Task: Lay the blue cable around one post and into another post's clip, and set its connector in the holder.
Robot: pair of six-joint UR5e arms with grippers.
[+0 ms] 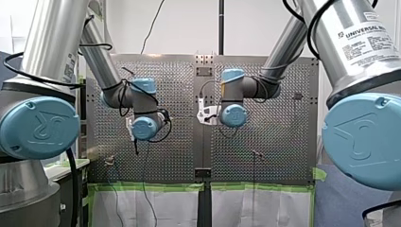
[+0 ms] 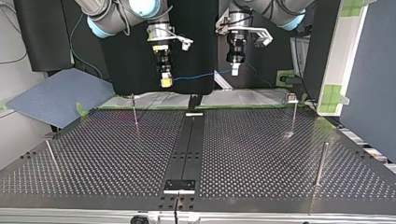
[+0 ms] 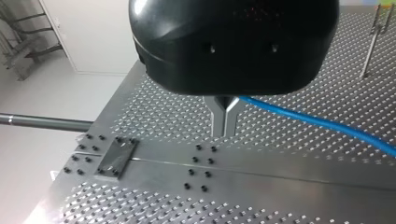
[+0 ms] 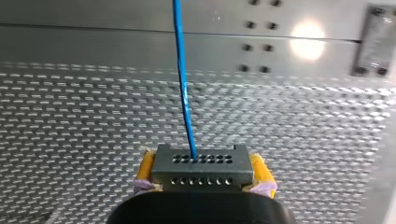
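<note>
- My right gripper [image 2: 166,82]: yellow pads clamped on the grey connector [image 4: 201,169].
- My left gripper [image 3: 225,122]: metal fingers pinched on the blue cable [image 3: 317,122].
- Cable spans between both grippers, above the table [image 2: 280,154], near its arm-side edge.

Perforated table [image 3: 280,196] shiny metal; blue cable [image 4: 183,84] smooth plastic sheath; connector [image 4: 201,170] matt grey; post [image 2: 321,163] dull metal.

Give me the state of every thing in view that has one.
left gripper: fingers shut on the blue cable
right gripper: fingers shut on the connector
blue cable: in the air, strung between both grippers
connector: held, cable running out of it
posts: upright, no cable on them
</note>
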